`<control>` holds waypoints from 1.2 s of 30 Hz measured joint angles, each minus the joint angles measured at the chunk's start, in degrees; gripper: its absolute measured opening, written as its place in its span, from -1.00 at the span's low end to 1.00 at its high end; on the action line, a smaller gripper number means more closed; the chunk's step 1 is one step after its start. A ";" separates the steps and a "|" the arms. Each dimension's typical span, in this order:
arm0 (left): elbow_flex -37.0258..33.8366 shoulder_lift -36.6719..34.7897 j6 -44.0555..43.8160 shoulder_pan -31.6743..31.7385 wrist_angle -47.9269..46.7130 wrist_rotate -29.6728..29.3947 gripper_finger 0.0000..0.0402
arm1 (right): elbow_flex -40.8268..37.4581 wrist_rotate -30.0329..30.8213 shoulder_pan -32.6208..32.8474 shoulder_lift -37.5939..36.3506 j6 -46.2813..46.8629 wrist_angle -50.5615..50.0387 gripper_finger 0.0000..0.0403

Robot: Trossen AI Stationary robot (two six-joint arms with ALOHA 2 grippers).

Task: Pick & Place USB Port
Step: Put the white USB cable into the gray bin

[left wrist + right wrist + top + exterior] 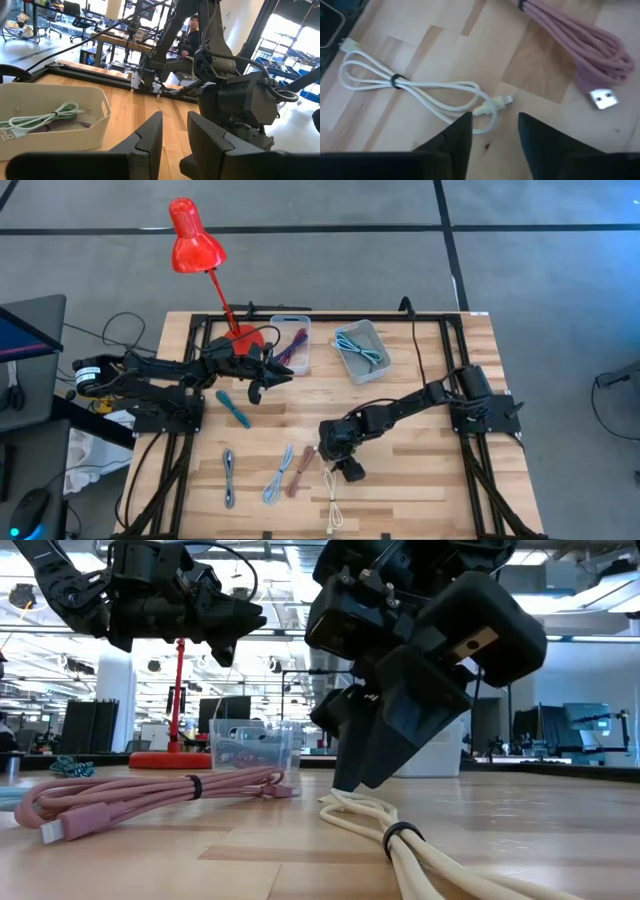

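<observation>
No lettering to read anywhere on these cables, so straight to the shapes. The white cable (415, 92) lies on the pale wood-plank table (420, 480), a thin glossy cord folded into a long flat loop and cinched near its middle by a small dark band (396, 80). Its long axis runs toward the front edge of the table in the high view, with the slim metal-tipped plug end pointing up toward the right gripper (492, 132). That gripper hangs directly over the plug end, fingers parted with the cord's last bend showing in the gap between them; nothing is clamped, though whether a fingertip touches the cord can't be told.

Just beside it sits the pink cable (580, 47), thicker, matte, coiled in several loops, its flat rectangular USB plug (603, 98) silver-faced and lying clear of the gripper. Farther along the front row lie a light blue cable (278, 473) and a grey cable (228, 477), and a teal cable (233, 407) rests nearer the left arm.

The left gripper (174, 132) hovers above the table near the red lamp (195, 238), fingers slightly apart and gripping nothing. At the back stand two bins: a clear plastic box (293, 345) and a pale tray (360, 350) holding green-white cord.
</observation>
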 joint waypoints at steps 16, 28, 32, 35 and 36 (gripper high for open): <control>0.00 0.00 0.09 0.00 0.00 0.00 -0.55 | 0.00 -0.12 0.09 0.00 0.05 0.17 -0.54; 0.00 0.00 0.09 -0.02 0.00 0.00 -0.55 | 0.00 -0.10 0.18 0.00 0.05 1.05 -0.54; 0.00 0.00 0.11 0.00 0.00 -0.02 -0.55 | -0.74 -0.10 0.05 0.00 0.01 1.94 -0.54; 0.02 0.00 0.11 0.00 0.00 0.00 -0.55 | -2.14 -0.01 0.05 0.00 0.05 2.58 -0.54; 0.00 0.00 0.11 0.00 0.00 0.00 -0.55 | -2.46 0.02 0.05 0.00 0.10 2.99 -0.54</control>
